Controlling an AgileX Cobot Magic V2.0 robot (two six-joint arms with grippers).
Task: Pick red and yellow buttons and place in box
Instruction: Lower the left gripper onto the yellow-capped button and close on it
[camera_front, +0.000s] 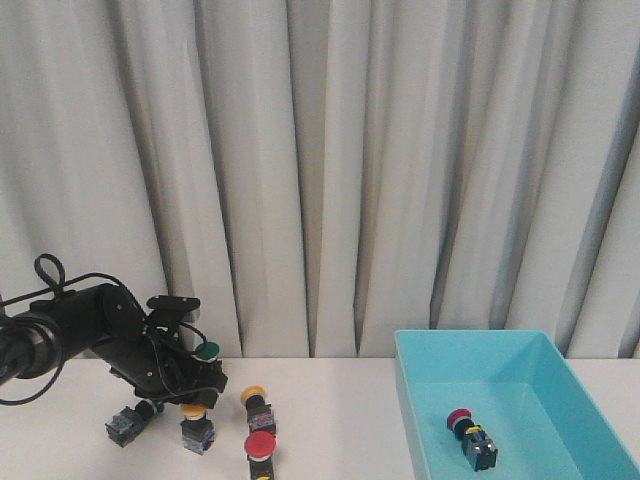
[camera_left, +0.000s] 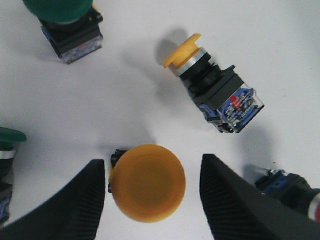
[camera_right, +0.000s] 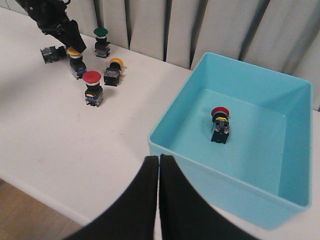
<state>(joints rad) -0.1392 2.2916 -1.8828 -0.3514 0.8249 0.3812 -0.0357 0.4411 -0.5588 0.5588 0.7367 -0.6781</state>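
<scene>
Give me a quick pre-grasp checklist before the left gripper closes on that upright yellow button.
1. Left gripper open around the upright yellow button: ok.
2. Cap centred between the fingers: ok.
3. Lying yellow button outside the gap: ok.
4. Green buttons outside the gap: ok.
5. Box has room beside the red button: ok.
6. Gripper height on the button body: cannot tell.

A red button (camera_right: 219, 123) is lying inside the turquoise box (camera_right: 178, 107); two yellow buttons (camera_left: 148, 182) and another red button (camera_right: 92, 86) are sitting left of it.
</scene>
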